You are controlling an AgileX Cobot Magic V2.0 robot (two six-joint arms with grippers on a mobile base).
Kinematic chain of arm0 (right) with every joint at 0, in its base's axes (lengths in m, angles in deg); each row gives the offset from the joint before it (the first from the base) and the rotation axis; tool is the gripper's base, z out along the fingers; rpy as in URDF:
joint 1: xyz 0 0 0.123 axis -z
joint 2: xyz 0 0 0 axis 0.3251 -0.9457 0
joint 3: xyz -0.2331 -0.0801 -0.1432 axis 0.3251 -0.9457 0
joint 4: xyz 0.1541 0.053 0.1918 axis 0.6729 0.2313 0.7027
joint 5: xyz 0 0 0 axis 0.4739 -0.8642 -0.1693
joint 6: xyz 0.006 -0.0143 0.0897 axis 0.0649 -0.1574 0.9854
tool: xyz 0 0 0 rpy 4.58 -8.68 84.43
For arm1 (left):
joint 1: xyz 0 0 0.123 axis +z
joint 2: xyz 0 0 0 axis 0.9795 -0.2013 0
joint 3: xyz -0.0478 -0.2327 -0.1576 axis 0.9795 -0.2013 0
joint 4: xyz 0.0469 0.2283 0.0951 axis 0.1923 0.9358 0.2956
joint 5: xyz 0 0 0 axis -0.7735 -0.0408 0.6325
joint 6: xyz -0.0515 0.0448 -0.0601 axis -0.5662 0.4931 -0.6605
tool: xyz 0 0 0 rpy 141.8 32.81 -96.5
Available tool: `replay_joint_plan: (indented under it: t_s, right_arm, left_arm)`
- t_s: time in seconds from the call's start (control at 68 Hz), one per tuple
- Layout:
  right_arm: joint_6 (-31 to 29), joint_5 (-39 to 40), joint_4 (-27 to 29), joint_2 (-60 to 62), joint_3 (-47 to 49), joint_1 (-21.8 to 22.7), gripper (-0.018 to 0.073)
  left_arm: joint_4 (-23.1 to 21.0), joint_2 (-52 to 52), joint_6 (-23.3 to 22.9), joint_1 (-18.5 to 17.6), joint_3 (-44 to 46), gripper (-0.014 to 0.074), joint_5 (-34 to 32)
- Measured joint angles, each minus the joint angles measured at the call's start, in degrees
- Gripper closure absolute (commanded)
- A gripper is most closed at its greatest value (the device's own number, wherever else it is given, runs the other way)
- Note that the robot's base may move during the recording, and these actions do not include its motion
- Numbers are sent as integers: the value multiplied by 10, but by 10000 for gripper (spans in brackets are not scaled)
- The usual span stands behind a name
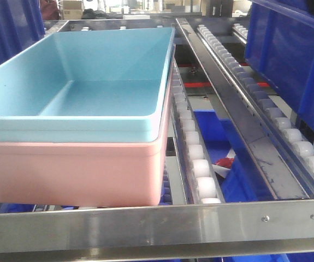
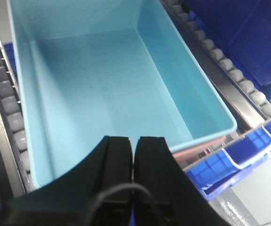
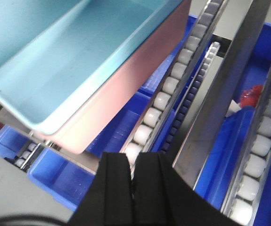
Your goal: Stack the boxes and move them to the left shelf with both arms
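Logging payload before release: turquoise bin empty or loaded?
Empty. The turquoise bin shows a bare floor in the left wrist and front views, nested in the pink bin.

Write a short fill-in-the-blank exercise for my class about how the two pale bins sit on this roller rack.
1. The turquoise bin is nested inside the ____ bin.
2. Both rest on the rack's white ____.
3. The turquoise bin's inside is ____.
4. The left hand has its fingers ____.

Missing words: pink; rollers; empty; closed
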Motion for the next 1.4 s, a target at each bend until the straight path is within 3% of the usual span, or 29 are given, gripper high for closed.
replay_joint_plan:
  t_s: [0.279,1.058,1.117,1.264,1.396]
  right_arm:
    - [0,10,-2,120,-99,-5,507]
    - [0,14,-4,124,-100,-5,507]
    - [0,14,-4,124,-100,-5,507]
    - [0,14,-4,124,-100,-5,507]
    - [0,14,-4,124,-100,-5,507]
  left_arm:
    - [-8,31,2,-27,-60,599,0]
    - [-19,34,3,-29,-67,599,14]
    - [-41,39,34,-29,-72,599,-3]
    - [-178,55,201,-13,-95,599,-67]
    - [-217,79,252,16,-158,599,-183]
